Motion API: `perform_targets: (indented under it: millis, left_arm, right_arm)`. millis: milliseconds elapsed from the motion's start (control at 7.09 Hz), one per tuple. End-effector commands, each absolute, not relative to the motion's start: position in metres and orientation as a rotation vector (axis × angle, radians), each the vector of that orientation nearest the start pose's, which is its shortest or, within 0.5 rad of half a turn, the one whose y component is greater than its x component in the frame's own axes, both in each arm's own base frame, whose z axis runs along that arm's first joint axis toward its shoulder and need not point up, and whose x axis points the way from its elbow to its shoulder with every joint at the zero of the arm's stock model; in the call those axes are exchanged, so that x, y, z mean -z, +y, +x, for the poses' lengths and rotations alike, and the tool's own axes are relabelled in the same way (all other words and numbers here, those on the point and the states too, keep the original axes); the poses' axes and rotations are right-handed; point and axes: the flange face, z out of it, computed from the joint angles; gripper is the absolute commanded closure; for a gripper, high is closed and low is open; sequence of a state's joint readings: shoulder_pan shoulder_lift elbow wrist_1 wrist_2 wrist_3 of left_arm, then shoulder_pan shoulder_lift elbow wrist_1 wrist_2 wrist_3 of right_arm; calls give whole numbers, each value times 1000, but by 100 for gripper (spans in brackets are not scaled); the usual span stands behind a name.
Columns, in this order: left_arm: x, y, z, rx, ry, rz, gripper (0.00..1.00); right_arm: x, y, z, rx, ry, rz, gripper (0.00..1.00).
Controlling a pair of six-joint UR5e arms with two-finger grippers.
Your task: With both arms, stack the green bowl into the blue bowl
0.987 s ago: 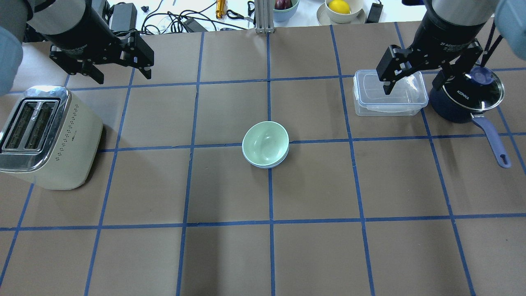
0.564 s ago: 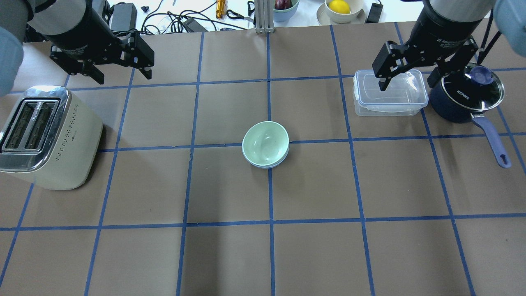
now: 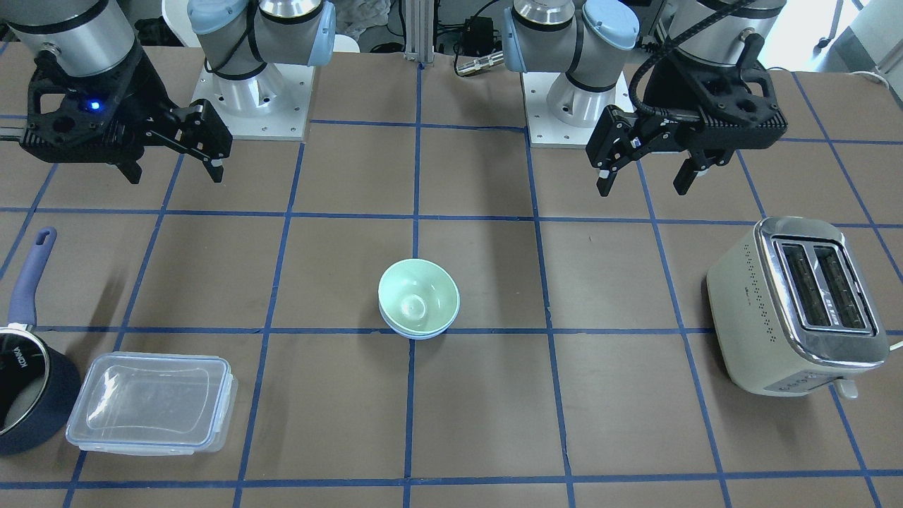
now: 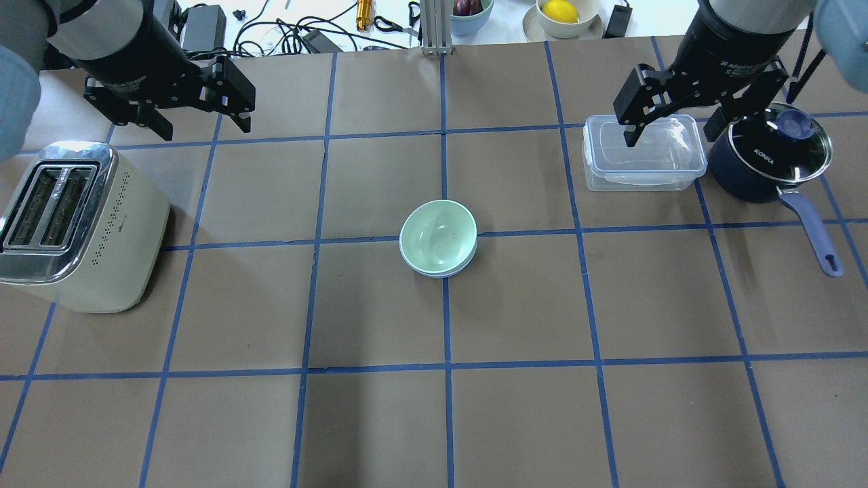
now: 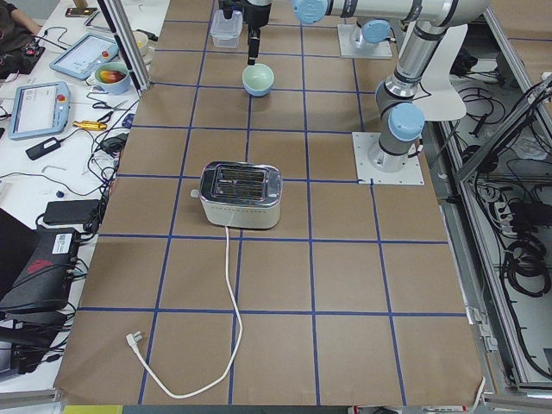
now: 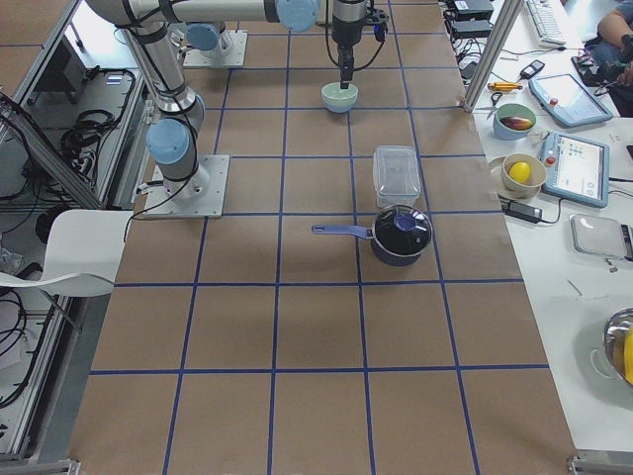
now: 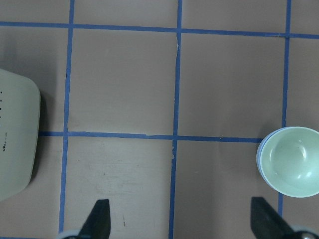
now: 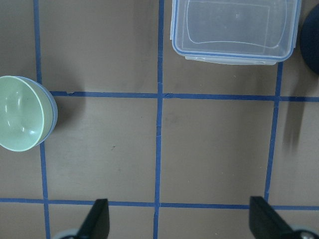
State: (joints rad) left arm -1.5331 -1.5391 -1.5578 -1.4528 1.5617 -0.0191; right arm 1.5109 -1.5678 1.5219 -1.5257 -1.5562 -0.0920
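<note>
Left fingers (image 4: 239,112) wide open, holding nothing. Right fingers (image 4: 634,125) wide open, also empty. Green bowl (image 4: 437,234) sits nested in blue bowl (image 4: 434,273) on tabletop (image 4: 515,305), between both finger pairs, well apart from each.

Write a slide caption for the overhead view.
Green bowl sits nested in blue bowl; left gripper and right gripper hang open.

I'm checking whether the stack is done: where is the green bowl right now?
In the overhead view, the green bowl sits nested in the blue bowl at the centre of the table, over a crossing of blue tape lines.
</note>
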Motion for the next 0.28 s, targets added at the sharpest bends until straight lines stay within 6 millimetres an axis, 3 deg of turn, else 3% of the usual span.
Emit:
perform_targets:
  millis: [0, 141]
  left_arm:
    - [-523, -497, -115, 256, 3138, -88, 0]
    - [-523, -497, -116, 258, 3138, -88, 0]
  right_arm:
    - [-506, -500, 105, 4, 3128, -50, 0]
    - [-506, -500, 105, 4, 3128, -50, 0]
